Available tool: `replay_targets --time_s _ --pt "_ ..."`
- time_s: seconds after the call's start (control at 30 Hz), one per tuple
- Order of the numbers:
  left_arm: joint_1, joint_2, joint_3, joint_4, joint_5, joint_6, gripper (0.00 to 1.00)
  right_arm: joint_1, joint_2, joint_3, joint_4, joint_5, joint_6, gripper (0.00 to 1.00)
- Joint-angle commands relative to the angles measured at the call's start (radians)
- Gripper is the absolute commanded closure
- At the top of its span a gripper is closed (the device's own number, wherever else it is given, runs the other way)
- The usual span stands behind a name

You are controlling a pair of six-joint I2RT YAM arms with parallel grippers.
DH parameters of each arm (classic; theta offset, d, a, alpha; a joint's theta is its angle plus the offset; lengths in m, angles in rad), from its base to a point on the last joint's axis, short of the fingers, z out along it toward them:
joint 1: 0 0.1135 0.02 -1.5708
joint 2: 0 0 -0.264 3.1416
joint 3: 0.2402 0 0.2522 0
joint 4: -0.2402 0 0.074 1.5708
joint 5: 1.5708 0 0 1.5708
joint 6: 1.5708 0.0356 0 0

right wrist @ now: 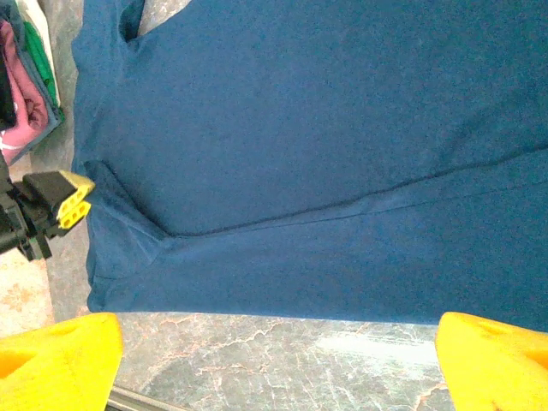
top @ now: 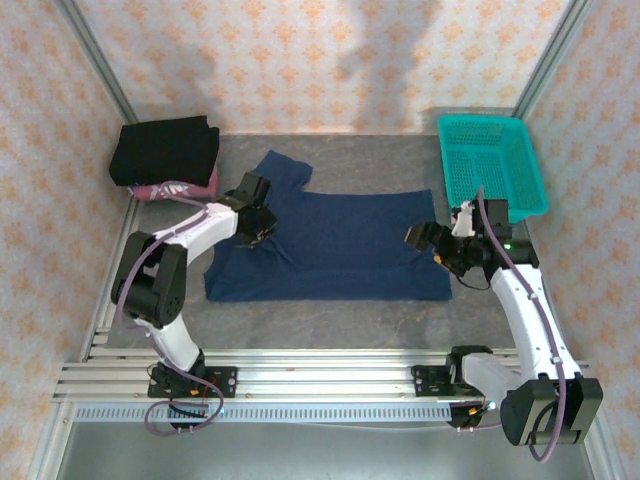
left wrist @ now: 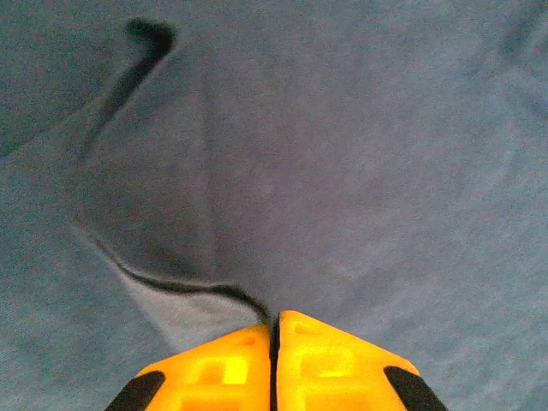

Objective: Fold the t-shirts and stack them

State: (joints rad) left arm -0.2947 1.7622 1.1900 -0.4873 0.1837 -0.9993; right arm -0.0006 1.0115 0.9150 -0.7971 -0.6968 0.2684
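The navy t-shirt (top: 335, 245) lies spread out, plain side up, in the middle of the table. My left gripper (top: 256, 233) sits on its left part by the sleeve, shut on a raised fold of the navy cloth (left wrist: 171, 214); the fold's edge runs into the closed fingertips of that gripper (left wrist: 276, 322). Over the shirt's right edge my right gripper (top: 440, 247) hangs open, with bare table between its yellow fingers (right wrist: 60, 360) and the navy hem (right wrist: 342, 291) just beyond. A folded black t-shirt (top: 165, 150) lies on the pink t-shirt (top: 178, 189) at the back left.
The teal basket (top: 490, 160) stands at the back right, close behind the right arm. The grey marble table (top: 330, 320) shows in front of the shirt, with the metal rails (top: 320, 375) at the near edge. Patterned walls close in both sides.
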Motion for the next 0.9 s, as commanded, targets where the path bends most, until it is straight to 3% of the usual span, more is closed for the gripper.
replay_targets --time_s 0.0,0.37,0.43,0.57,0.67,0.73,0.87 --pt "-0.013 0.087 0.122 -0.066 0.019 0.082 0.92 0.004 0.002 -0.027 0.045 -0.001 0.009 0.06" --pt "-0.032 0.247 0.283 -0.17 0.042 0.215 0.9 0.005 0.019 -0.059 0.07 -0.01 0.018 0.06" --pt "-0.034 0.249 0.282 -0.164 0.039 0.223 0.76 0.005 0.024 -0.064 0.075 -0.014 0.022 0.06" --pt "-0.034 0.168 0.248 -0.142 -0.024 0.188 0.34 0.005 0.028 -0.068 0.078 -0.014 0.025 0.06" --pt "-0.033 0.036 0.22 -0.149 -0.111 0.157 0.18 0.005 0.038 -0.073 0.074 -0.003 0.033 0.06" --pt "-0.027 -0.043 0.179 -0.151 -0.151 0.143 0.14 0.02 0.062 -0.068 0.058 0.017 0.037 0.06" --pt "0.002 -0.137 0.042 -0.153 -0.172 0.131 0.14 0.137 0.166 -0.031 0.015 0.189 0.056 0.06"
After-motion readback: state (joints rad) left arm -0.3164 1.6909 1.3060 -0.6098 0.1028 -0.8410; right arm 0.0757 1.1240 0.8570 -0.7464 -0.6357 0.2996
